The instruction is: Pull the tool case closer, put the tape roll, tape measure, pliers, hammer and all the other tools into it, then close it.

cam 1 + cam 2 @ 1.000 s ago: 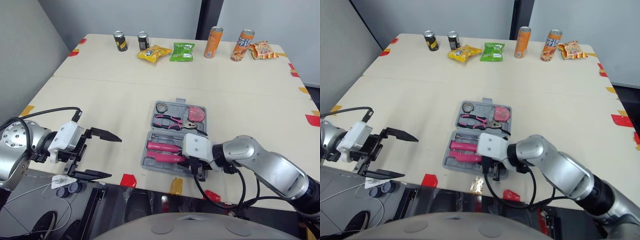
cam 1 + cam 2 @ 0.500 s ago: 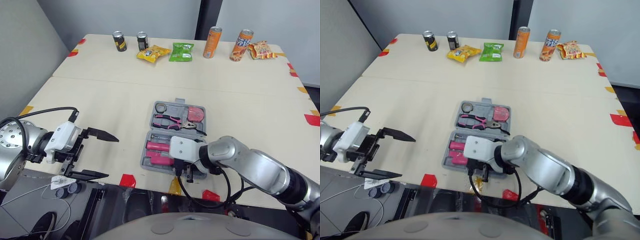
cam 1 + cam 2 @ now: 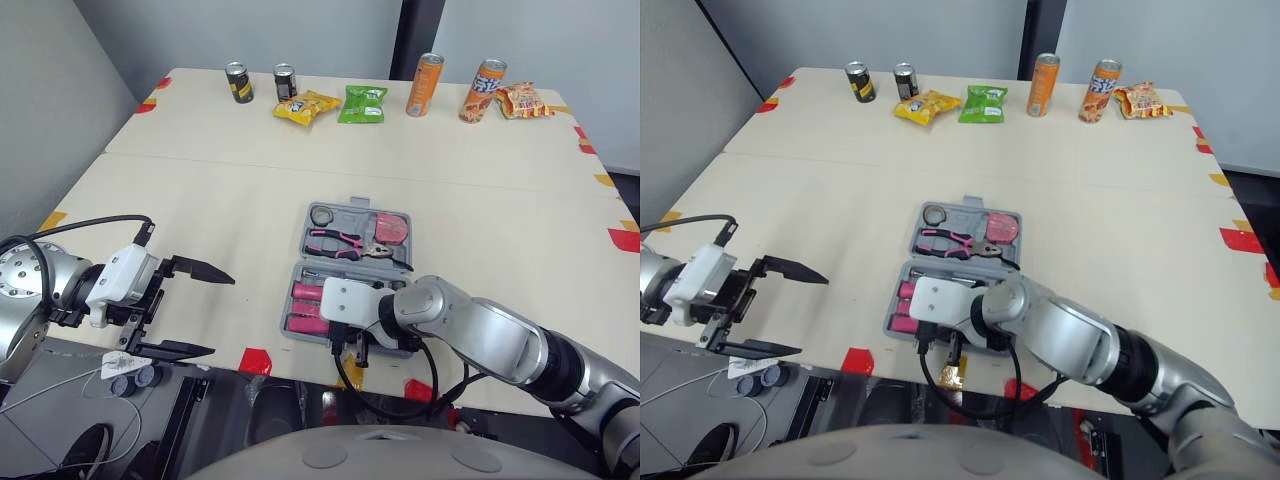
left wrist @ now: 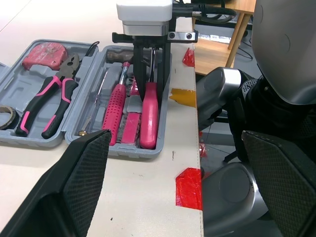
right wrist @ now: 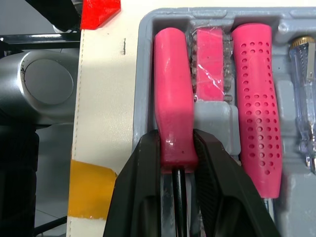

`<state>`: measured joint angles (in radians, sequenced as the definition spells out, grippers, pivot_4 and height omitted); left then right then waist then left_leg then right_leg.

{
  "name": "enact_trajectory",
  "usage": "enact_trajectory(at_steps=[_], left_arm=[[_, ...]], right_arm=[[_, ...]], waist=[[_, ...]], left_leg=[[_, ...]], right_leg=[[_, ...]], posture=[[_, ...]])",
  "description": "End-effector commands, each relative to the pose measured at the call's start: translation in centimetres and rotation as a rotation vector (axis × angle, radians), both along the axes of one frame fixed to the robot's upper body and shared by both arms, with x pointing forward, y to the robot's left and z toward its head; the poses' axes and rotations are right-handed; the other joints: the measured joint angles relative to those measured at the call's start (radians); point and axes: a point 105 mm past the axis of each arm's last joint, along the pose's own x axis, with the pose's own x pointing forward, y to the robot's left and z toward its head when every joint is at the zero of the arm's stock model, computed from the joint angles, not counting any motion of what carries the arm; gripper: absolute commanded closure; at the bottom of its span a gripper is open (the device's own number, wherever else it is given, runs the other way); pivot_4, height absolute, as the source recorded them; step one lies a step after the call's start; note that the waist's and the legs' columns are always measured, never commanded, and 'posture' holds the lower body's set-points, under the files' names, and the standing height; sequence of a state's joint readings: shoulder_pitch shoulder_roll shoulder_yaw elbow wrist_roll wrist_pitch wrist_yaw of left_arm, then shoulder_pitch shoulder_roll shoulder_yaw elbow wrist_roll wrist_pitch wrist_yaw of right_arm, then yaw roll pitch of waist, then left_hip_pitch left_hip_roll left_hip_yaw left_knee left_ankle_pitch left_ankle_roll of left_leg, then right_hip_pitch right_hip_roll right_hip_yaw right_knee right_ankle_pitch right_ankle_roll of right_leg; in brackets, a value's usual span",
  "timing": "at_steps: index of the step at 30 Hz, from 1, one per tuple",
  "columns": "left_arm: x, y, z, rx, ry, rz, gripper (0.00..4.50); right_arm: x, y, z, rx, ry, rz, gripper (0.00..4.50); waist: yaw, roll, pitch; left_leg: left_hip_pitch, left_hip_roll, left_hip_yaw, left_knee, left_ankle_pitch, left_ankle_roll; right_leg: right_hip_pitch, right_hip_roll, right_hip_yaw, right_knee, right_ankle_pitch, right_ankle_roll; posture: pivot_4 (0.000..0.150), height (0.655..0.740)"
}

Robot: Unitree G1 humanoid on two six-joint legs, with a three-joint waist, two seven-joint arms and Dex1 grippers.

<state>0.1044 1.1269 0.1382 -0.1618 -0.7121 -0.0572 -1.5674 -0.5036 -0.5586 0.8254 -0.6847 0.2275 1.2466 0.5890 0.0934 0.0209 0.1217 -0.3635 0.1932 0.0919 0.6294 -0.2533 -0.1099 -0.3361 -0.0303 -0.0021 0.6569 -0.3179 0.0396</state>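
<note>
1. A pale table point(image 3: 200, 200) is running out under grey walls, and the grey tool case point(image 4: 126, 151) is lying open right at its near edge, in front of the right arm.
2. The right gripper point(image 5: 176, 150) is pinching the smooth pink handle point(image 5: 172, 84) at its neck, where a dark shaft is coming out. That tool is sitting in the slot nearest the table edge.
3. Next to it are lying a pink block point(image 5: 210, 59) and the hammer point(image 5: 254, 89) with its dotted grip.
4. The left gripper point(image 3: 220, 315) is hovering off the near-left edge, fingers spread wide, carrying nothing.
5. The far tray is holding the tape roll point(image 3: 323, 214), the pliers point(image 3: 340, 240) and the pink tape measure point(image 3: 393, 228).
6. That glossy handle is looking rigid, light and slippery. A grip at the neck or mid-handle is likely suiting it better than one on the rounded end.
7. The case is looking like stiff plastic, probably weighty with steel inside. To close it, the far half's rim is looking like the place to take.
8. Cans point(image 3: 425, 85) and snack bags point(image 3: 308, 105) are lining the far edge. Their printing is too small to read, and no writing is showing on the case.
</note>
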Motion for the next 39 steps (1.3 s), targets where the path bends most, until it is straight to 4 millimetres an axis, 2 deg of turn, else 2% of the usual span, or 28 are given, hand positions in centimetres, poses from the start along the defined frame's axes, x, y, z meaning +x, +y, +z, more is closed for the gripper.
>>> enact_trajectory(at_steps=[1, 9, 12, 18, 20, 24, 28, 29, 30, 35, 36, 38, 39], left_arm=[[-0.4, 0.2, 0.4, 0.007, 0.000, -0.038, 0.00], [-0.5, 0.1, 0.5, 0.006, 0.003, -0.041, 0.00], [-0.5, 0.1, 0.5, 0.006, 0.004, -0.042, 0.00], [-0.4, 0.0, 0.5, 0.005, 0.004, -0.045, 0.00], [-0.4, -0.1, 0.5, 0.004, 0.003, -0.045, 0.00], [-0.3, -0.1, 0.5, 0.002, 0.002, -0.045, 0.00], [-0.2, -0.2, 0.5, -0.002, 0.000, -0.045, 0.00], [-0.2, -0.2, 0.6, -0.003, -0.001, -0.045, 0.00], [-0.2, -0.2, 0.6, -0.004, -0.002, -0.045, 0.00], [-0.1, -0.3, 0.6, -0.010, -0.005, -0.047, 0.00], [0.0, -0.4, 0.6, -0.015, -0.006, -0.046, 0.00], [0.0, -0.4, 0.7, -0.022, -0.005, -0.045, 0.00], [0.0, -0.5, 0.7, -0.023, -0.005, -0.045, 0.00]], right_arm=[[0.2, 0.3, 0.2, 0.011, -0.020, 0.002, 4.06], [0.1, 0.4, 0.1, 0.026, -0.015, 0.001, 4.06], [0.1, 0.4, 0.1, 0.030, -0.015, 0.004, 2.60], [0.2, 0.3, 0.9, 0.074, -0.015, 0.006, 0.66], [-0.1, 0.3, 1.8, 0.119, -0.004, 0.017, 0.03], [-0.1, -0.1, 2.8, 0.187, 0.003, 0.021, 0.03], [-0.9, 0.3, 4.9, 0.459, -0.024, 0.130, 0.03], [-0.9, 0.2, 4.9, 0.486, -0.026, 0.133, 0.53], [-0.8, 0.0, 4.7, 0.495, -0.038, 0.149, 0.76], [-0.2, -0.4, 3.9, 0.564, -0.057, 0.154, 2.62], [-0.1, -0.4, 3.5, 0.560, -0.056, 0.152, 2.81], [0.0, -0.5, 2.8, 0.556, -0.047, 0.159, 3.61], [0.0, -0.5, 2.7, 0.558, -0.044, 0.159, 3.87]], waist=[[-0.001, 0.000, 0.000], [-0.001, 0.000, 0.000], [-0.001, 0.000, 0.000], [0.000, 0.000, 0.000], [0.001, 0.000, 0.000], [0.001, 0.000, 0.000], [0.004, -0.001, -0.001], [0.004, -0.002, -0.001], [0.003, -0.002, -0.002], [-0.012, -0.005, -0.004], [-0.013, -0.005, -0.004], [-0.015, -0.006, -0.004], [-0.015, -0.006, -0.004]], left_leg=[[0.000, 0.000, 0.000, 0.000, 0.000, 0.000], [0.001, 0.000, 0.000, 0.000, 0.000, 0.000], [0.001, 0.001, 0.000, 0.000, 0.000, 0.000], [0.000, 0.001, 0.000, 0.000, 0.000, 0.000], [0.000, 0.001, 0.000, 0.000, 0.000, 0.000], [-0.001, 0.001, 0.000, 0.000, 0.000, 0.000], [-0.002, 0.001, 0.000, 0.001, 0.000, -0.001], [-0.003, 0.001, 0.000, 0.001, 0.000, -0.001], [-0.003, 0.001, 0.000, 0.001, 0.000, -0.001], [-0.003, 0.002, 0.000, 0.001, 0.000, 0.000], [-0.003, 0.002, 0.000, 0.001, 0.000, 0.000], [-0.003, 0.002, 0.000, 0.002, 0.000, 0.000], [-0.003, 0.002, 0.000, 0.002, 0.000, 0.000]], right_leg=[[0.000, 0.000, 0.000, 0.000, 0.000, 0.000], [0.000, 0.000, 0.000, 0.000, 0.000, 0.000], [0.000, 0.000, 0.000, 0.000, 0.000, 0.000], [0.000, 0.000, 0.000, 0.000, 0.000, 0.000], [0.000, 0.000, 0.000, 0.000, 0.000, 0.000], [0.000, 0.000, 0.001, 0.000, 0.000, 0.000], [-0.001, -0.001, 0.000, 0.000, 0.000, 0.000], [-0.001, -0.001, 0.000, 0.000, 0.000, 0.000], [-0.001, -0.001, 0.000, 0.000, 0.000, 0.000], [-0.002, -0.001, 0.000, 0.002, -0.001, -0.001], [-0.002, -0.001, 0.000, 0.003, -0.001, -0.001], [-0.002, -0.001, 0.000, 0.004, -0.001, -0.002], [-0.003, -0.001, 0.000, 0.004, -0.001, -0.002]], posture=[[0.150, 0.7400], [0.150, 0.7400], [0.150, 0.7400], [0.150, 0.7400], [0.150, 0.7400], [0.150, 0.7400], [0.150, 0.7400], [0.150, 0.7400], [0.150, 0.7400], [0.150, 0.7400], [0.150, 0.7400], [0.150, 0.7400], [0.150, 0.7400]])
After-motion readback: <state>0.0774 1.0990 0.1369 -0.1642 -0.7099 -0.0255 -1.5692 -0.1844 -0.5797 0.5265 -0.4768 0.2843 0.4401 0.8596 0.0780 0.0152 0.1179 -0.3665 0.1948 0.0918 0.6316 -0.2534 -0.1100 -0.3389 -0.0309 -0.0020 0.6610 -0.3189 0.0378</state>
